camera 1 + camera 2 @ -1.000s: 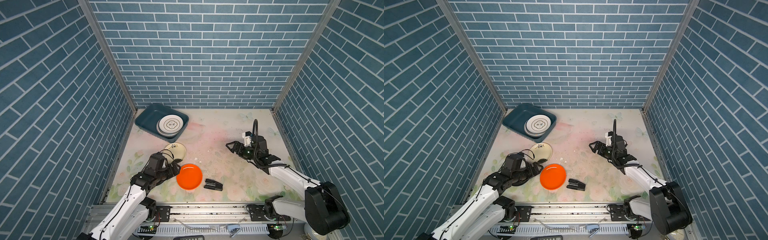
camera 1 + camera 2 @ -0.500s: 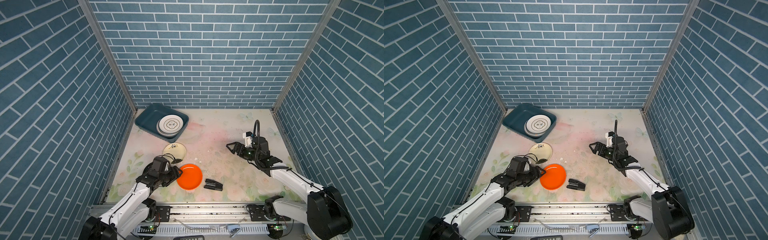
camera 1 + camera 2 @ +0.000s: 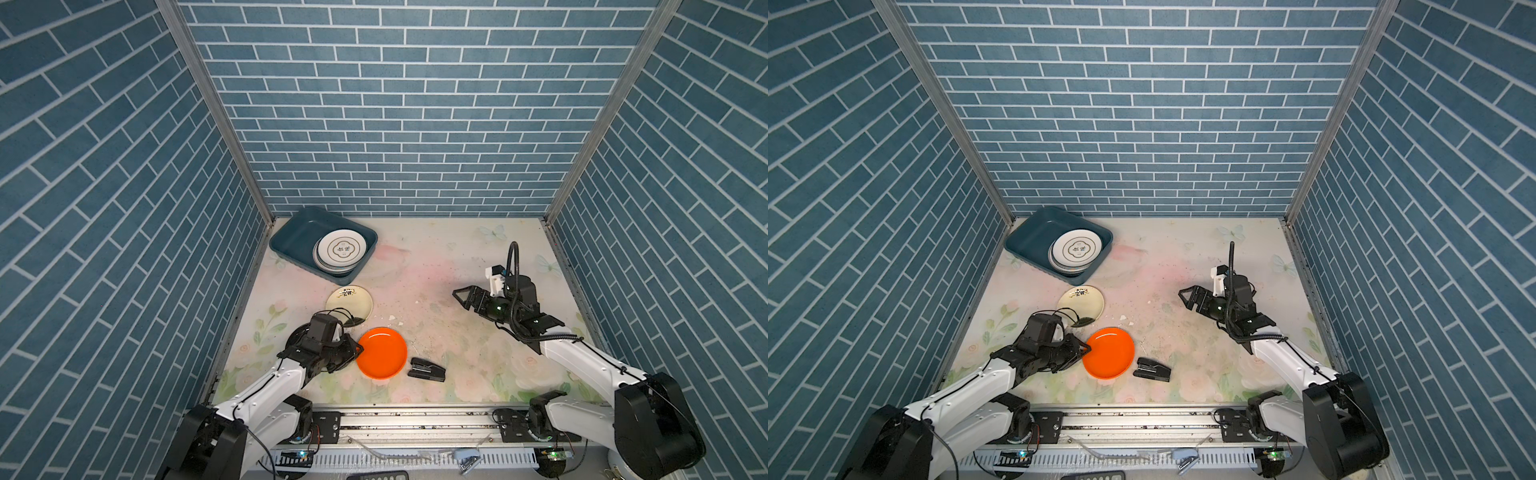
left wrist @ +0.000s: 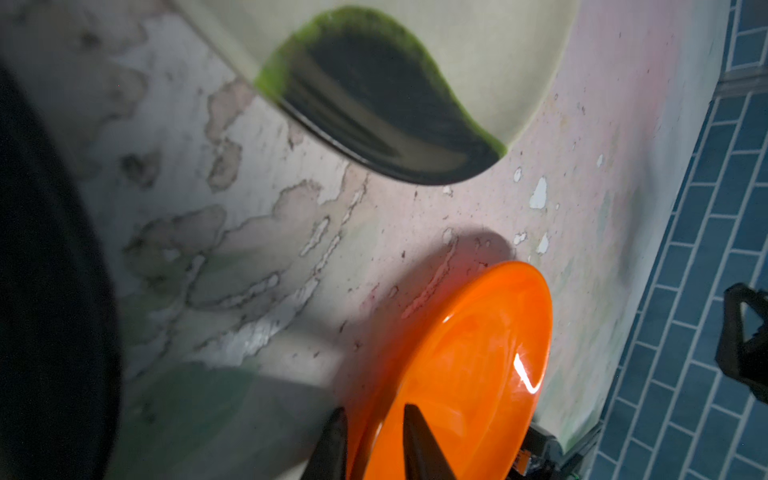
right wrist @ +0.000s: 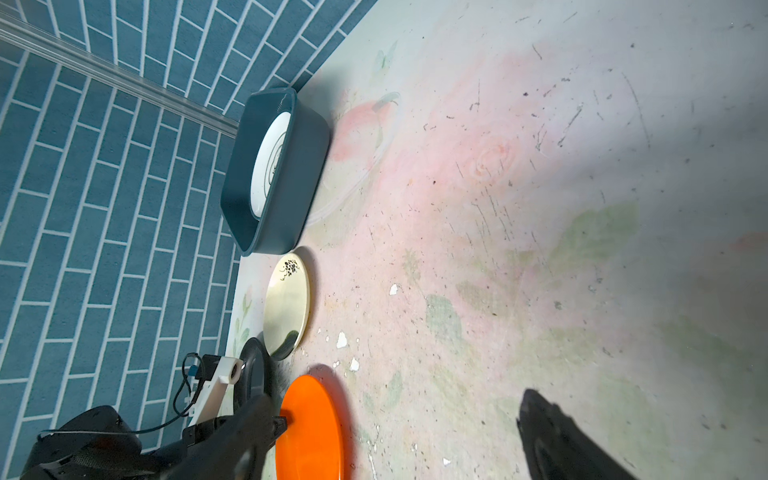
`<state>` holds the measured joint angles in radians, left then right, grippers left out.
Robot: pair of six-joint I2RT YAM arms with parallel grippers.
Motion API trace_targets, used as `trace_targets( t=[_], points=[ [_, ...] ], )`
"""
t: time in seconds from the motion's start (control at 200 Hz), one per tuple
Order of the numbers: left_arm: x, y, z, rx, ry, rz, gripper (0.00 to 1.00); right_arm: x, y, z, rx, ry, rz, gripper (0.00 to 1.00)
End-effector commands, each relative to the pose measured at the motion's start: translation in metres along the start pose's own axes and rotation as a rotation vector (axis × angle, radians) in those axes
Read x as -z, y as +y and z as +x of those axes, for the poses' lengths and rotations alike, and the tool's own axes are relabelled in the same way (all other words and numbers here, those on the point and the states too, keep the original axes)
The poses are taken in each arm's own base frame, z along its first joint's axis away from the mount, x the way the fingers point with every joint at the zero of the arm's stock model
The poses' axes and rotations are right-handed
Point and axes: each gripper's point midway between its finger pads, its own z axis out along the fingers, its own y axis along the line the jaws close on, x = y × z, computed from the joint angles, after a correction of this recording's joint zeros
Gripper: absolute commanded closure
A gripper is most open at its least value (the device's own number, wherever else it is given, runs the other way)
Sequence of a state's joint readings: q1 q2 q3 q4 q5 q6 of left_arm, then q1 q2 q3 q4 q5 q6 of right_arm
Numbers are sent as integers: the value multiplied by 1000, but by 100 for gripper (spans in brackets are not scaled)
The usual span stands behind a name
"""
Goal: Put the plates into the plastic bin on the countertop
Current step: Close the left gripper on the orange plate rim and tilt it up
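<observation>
Left wrist: glossy, plain orange plate [image 4: 478,353]

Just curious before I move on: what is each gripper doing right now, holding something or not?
Left gripper: closing on the orange plate's rim, not yet holding it.
Right gripper: open, holding nothing.

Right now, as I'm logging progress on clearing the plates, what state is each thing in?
orange plate: rim between left gripper's closing fingers.
cream plate: flat on the counter, free.
black plate: on the counter, mostly hidden under the left arm.
stacked plates: inside bin.
bin: upright, part filled.
stapler: lying beside orange plate, untouched.
left gripper: closing on orange plate.
right gripper: open, empty.
</observation>
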<state>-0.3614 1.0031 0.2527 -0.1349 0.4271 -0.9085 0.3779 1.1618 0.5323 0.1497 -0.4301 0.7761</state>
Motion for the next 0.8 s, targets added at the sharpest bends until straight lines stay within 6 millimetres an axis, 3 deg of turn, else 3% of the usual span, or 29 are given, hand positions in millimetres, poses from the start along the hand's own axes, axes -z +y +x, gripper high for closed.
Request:
trace_targets(
  t=[0.0, 0.23, 0.355, 0.625, 0.795],
  points=[
    [-4, 16, 9, -9, 30, -52, 82, 4, 5, -1, 46, -17, -18, 7],
    [-3, 18, 7, -15, 16, -71, 85, 6, 3, 0, 47, -23, -12, 7],
    [-3, 18, 7, -10, 17, -70, 91, 6, 1, 1, 47, -24, -5, 7],
    [0, 9, 2, -17, 7, -53, 100, 7, 0, 1, 45, -26, 0, 7],
    [1, 2, -1, -18, 6, -39, 100, 7, 0, 2, 43, -25, 0, 7]
  ],
)
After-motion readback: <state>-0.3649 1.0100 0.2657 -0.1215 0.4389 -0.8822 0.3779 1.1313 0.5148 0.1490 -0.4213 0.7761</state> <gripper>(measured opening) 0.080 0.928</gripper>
